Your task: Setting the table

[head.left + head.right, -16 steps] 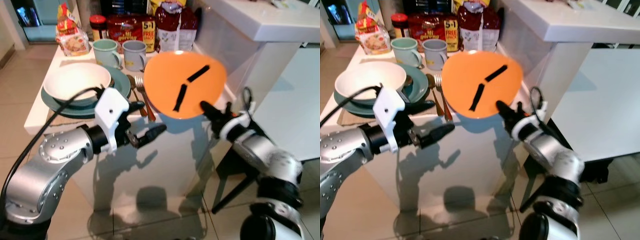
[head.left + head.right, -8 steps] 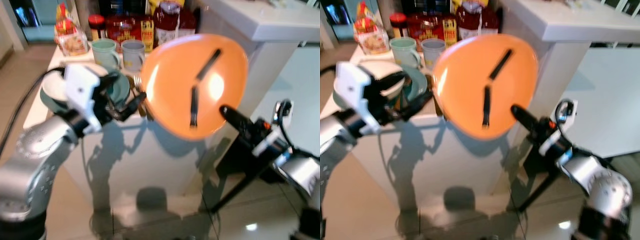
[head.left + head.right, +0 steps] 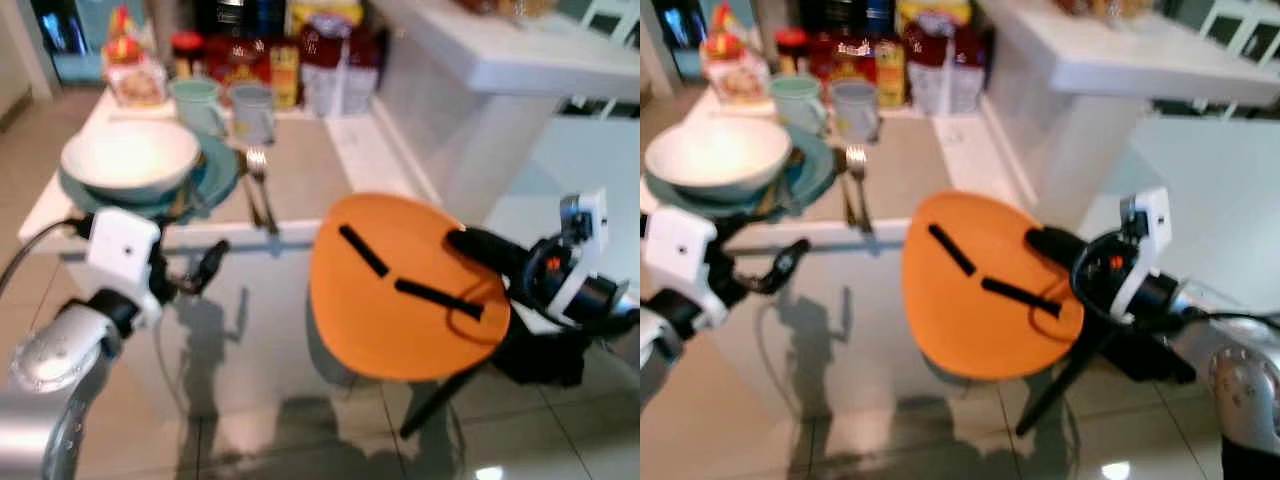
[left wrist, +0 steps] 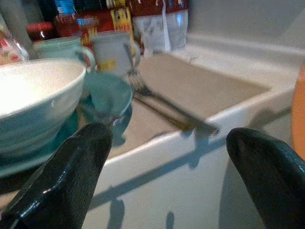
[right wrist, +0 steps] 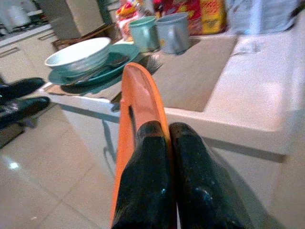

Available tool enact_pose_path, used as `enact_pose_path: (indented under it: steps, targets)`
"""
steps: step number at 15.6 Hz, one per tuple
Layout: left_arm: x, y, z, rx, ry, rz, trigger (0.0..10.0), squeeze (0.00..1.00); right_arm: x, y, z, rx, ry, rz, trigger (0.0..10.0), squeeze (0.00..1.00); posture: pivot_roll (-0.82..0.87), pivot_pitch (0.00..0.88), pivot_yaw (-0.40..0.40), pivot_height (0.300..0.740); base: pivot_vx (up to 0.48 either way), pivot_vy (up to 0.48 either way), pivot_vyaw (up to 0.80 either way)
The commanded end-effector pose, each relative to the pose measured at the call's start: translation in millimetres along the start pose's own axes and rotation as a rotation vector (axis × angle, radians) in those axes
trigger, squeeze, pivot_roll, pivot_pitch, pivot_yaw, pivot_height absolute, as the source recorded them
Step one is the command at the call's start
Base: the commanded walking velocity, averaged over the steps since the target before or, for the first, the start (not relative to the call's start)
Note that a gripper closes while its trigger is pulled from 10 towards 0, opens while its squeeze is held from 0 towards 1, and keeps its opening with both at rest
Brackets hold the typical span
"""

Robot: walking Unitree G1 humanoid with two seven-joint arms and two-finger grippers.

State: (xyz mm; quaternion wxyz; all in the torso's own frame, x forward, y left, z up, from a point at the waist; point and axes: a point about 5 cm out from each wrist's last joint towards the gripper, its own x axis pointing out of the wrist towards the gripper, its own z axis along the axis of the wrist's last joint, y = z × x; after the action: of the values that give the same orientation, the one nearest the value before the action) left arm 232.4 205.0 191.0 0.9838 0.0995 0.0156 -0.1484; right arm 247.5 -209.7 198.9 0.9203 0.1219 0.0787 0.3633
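1. While my right gripper (image 3: 470, 243) pinches the orange plate (image 3: 400, 300) at its rim, fingers (image 5: 152, 157) closed flat against both faces, the plate hangs in the lower centre of the head views, out past the counter (image 3: 350, 160) edge and over the floor.
2. It looks to me like thin, stiff plastic: light, probably not fragile, but smooth and likely slippery. Two dark strips cross its face; I cannot tell what they are.
3. Held at one edge only, it can pivot between the pads, so I judge slow wrist moves are safest. A deeper bite across the rim would steady it.
4. My left gripper (image 3: 195, 275) sits at centre left of the head view, low beside the counter front, fingers (image 4: 71, 167) spread wide and carrying nothing.
5. At upper left sit a white bowl (image 3: 130, 155) on a teal plate (image 3: 215, 180), a fork (image 3: 258, 180) just beside them, and two mugs (image 3: 225, 100) behind.
6. Bare mat (image 3: 305, 165) right of the fork looks to me the likely spot for the plate.
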Motion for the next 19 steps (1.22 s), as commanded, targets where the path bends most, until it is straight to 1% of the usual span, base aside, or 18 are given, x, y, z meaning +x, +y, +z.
enact_pose_path:
  steps: [1,2,3,4,5,6,8,9,10,12,13,15,18,19]
  targets:
    - [1.1,-5.3,4,0.001,-0.025,0.014,10.0,0.00,8.9,8.0,8,-0.057,-0.053,0.022,10.0,0.00,0.00,0.000,-0.075,0.740,0.000,-0.480,0.00]
    - [1.1,-7.6,4,-0.009,-0.025,0.015,10.0,0.00,10.4,8.7,7,-0.062,-0.056,0.019,10.0,0.00,0.00,0.000,-0.074,0.740,0.000,-0.480,0.00]
    - [1.5,-11.3,0,-0.002,-0.011,0.033,10.0,0.00,14.2,10.4,6,-0.070,-0.100,-0.010,10.0,0.00,0.00,0.000,-0.071,0.740,0.000,-0.480,0.00]
    - [4.5,-14.8,-3,0.038,0.006,0.049,10.0,0.00,17.7,12.0,5,-0.069,-0.166,-0.068,10.0,0.00,-0.01,0.000,-0.068,0.740,0.000,-0.480,0.00]
    - [7.3,-16.7,-2,0.049,0.004,0.049,10.0,0.00,18.4,13.2,5,-0.053,-0.194,-0.087,10.0,0.00,-0.01,0.000,-0.065,0.740,0.000,-0.480,0.00]
    - [15.2,-21.3,3,0.048,-0.022,0.051,10.0,0.00,19.1,17.9,3,0.001,-0.250,-0.102,10.0,0.00,-0.02,0.000,-0.053,0.740,0.000,-0.480,0.00]
    - [26.3,-25.4,6,0.050,-0.023,0.067,10.0,0.00,17.8,20.1,0,0.071,-0.312,-0.155,10.0,0.00,-0.03,0.000,-0.040,0.740,0.000,-0.480,0.00]
    - [28.9,-26.0,7,0.061,-0.029,0.075,10.0,0.00,17.6,20.3,0,0.082,-0.327,-0.167,10.0,0.00,-0.03,0.000,-0.039,0.740,0.000,-0.480,0.00]
    - [36.5,-27.0,11,0.076,-0.040,0.102,10.0,0.00,18.6,22.2,0,0.090,-0.357,-0.187,10.0,0.00,-0.03,0.000,-0.037,0.740,0.000,-0.480,0.00]
    - [41.8,-25.4,15,0.080,-0.051,0.137,10.0,0.00,21.4,22.6,-1,0.099,-0.378,-0.225,10.0,0.00,-0.03,0.000,-0.036,0.740,0.000,-0.480,0.00]
    - [43.2,-25.8,17,0.091,-0.054,0.139,10.0,0.00,23.8,19.8,-1,0.109,-0.387,-0.257,10.0,0.00,-0.03,0.000,-0.036,0.740,0.000,-0.480,0.80]
    - [43.3,-27.2,17,0.105,-0.055,0.136,10.0,0.00,27.1,17.1,0,0.117,-0.396,-0.276,10.0,0.00,-0.03,0.000,-0.039,0.740,0.000,-0.480,0.80]
    - [45.5,-25.7,17,0.114,-0.052,0.173,10.0,0.00,29.3,0.7,8,0.206,-0.475,-0.369,10.0,0.00,-0.03,0.000,-0.044,0.740,0.000,-0.480,0.80]
    - [46.0,-25.7,17,0.114,-0.052,0.176,10.0,0.00,29.3,-1.1,10,0.220,-0.488,-0.377,10.0,0.00,-0.03,0.000,-0.044,0.740,0.000,-0.480,0.80]
